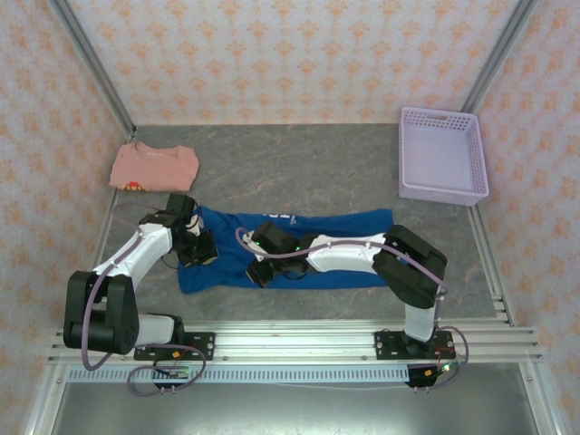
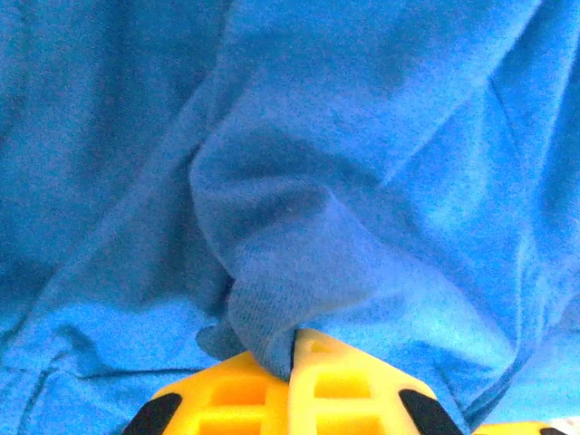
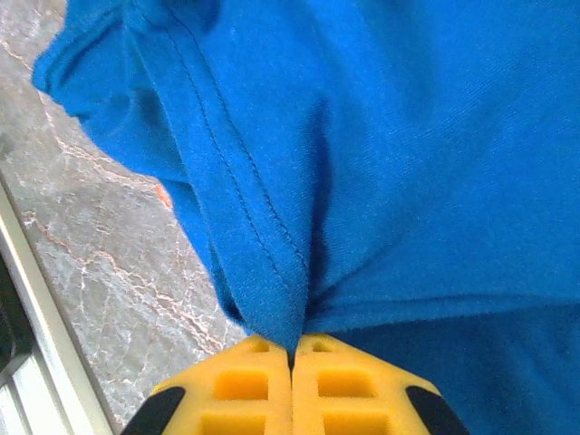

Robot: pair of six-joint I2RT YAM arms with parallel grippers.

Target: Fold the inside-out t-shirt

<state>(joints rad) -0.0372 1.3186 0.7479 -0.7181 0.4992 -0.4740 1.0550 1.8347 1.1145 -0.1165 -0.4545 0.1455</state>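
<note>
Top external view puts the inside-out t-shirt (image 1: 349,225) as a long blue band on the grey counter (image 1: 299,168), its long axis running left to right across the front of both arms. The left claw (image 1: 201,252) sits at the band's left end. The right claw (image 1: 261,270) is on the near edge just left of the middle, and its arm lies stretched over the cloth from the right. So the two grips are close together on the left part of the shirt, and most of the fabric trails away to the right of both.

In the left wrist view the yellow fingers (image 2: 344,381) are pressed together with a bunched ridge of blue fabric caught between them, so that claw holds the shirt. The right wrist view shows the same: jaws closed tight on a pinch of cloth, with a stitched hem (image 3: 245,199) running down into the grip and bare counter showing to its left.

My reading is that the coming move depends on this lopsided hold. With the free length lying to the right, the left end can be carried along the long axis toward the right end, though the right arm would have to move off the cloth it lies over. The left arm is the nearer one to the end that has to travel.

A salmon-pink shirt (image 1: 154,168) lies well apart at the far left, and a lilac basket (image 1: 439,154) sits at the far right.
</note>
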